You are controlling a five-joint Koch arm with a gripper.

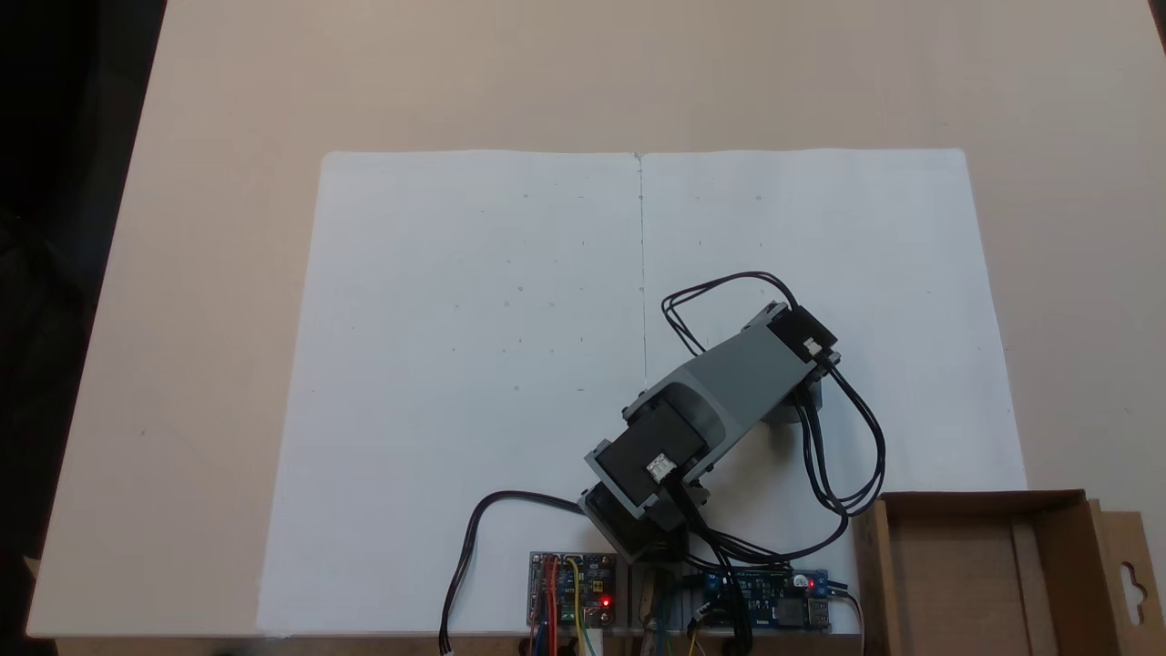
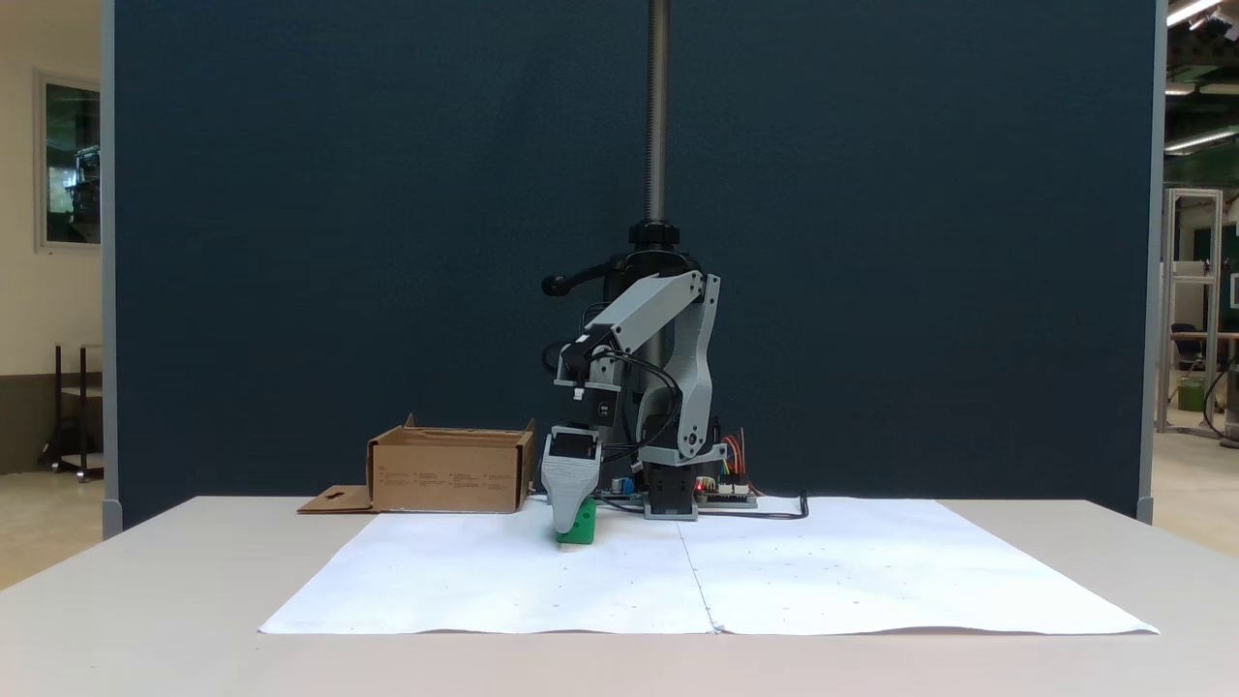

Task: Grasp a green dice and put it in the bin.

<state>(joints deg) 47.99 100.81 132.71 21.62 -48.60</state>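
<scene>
Arm (image 2: pixel 668 348) is being seen bent over w/ the hand (image 2: pixel 569 523) pointing straight down, tip at the white paper sheet (image 2: pixel 774 571). Green dice (image 2: pixel 584 528) is sitting on the sheet, partly covered by the front jaw in that fixed view; dice is touching or right at the tip. Only one grey jaw is being shown, the other lies behind it, so whether the hand is spread or pinching the dice can't be told.

In the fixed view from above, the arm body (image 1: pixel 720 392) is blocking hand and dice (nothing of either is being shown under the grey link). Black cables (image 1: pixel 847 437) are looping off the wrist end toward the base.

Bin (image 1: pixel 993 574) is being seen as a brown cardboard box at the lower right of that view, off the sheet's corner, flap w/ keyhole cutout (image 1: pixel 1132 592) on its right side. In the front fixed view the bin (image 2: pixel 450 471) is sitting left of the arm, near the dice but apart from it. Bin interior looks bare.

Controller boards (image 1: pixel 574 588) w/ red LEDs lit are sitting at the counter (image 1: pixel 182 273) edge by the arm base.
</scene>
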